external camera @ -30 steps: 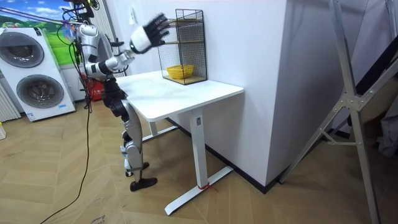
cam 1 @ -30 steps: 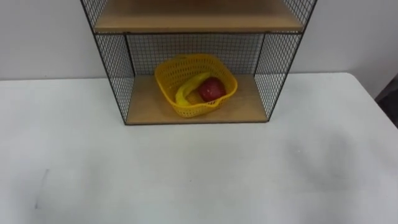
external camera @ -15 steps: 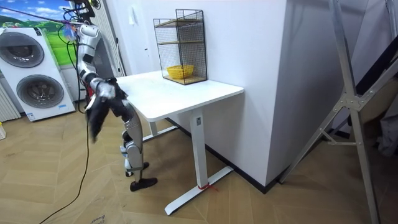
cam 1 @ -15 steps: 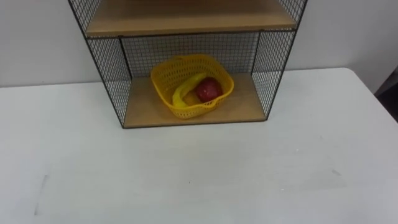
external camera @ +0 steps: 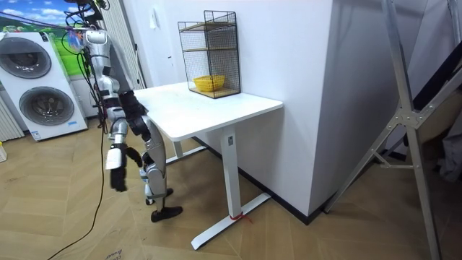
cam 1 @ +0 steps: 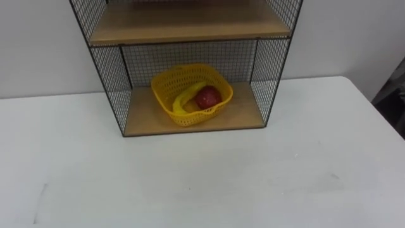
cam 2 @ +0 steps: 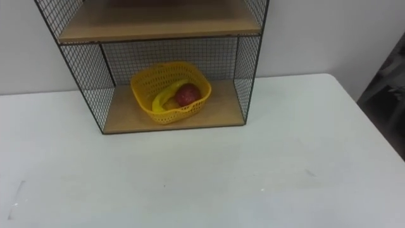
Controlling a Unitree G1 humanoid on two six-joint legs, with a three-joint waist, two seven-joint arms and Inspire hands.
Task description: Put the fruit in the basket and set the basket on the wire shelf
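1. Yellow basket (cam 1: 190, 118) sits on the lower board of the wire shelf (cam 1: 111, 82), turned at an angle, with its front corner near the board's front edge. Banana (cam 1: 185, 99) and red fruit (cam 1: 207, 98) lie inside it, touching.
2. Task looks done; nothing is left on the table (cam 1: 202, 183).
3. In the room view the robot stands close against the table's left side, across the tabletop from the shelf. Right robot hand (external camera: 115, 162) hangs low beside its leg. It is spread open; nothing seen in it.
4. Risk: a knock on the table while the robot stands or turns so close. A jolt could slide the basket forward off the board.
5. Risk: the banana leans up on the basket wall, so a shake could tip it over the rim.
6. Risk: reaching in again could catch the wire mesh and shift the whole shelf.
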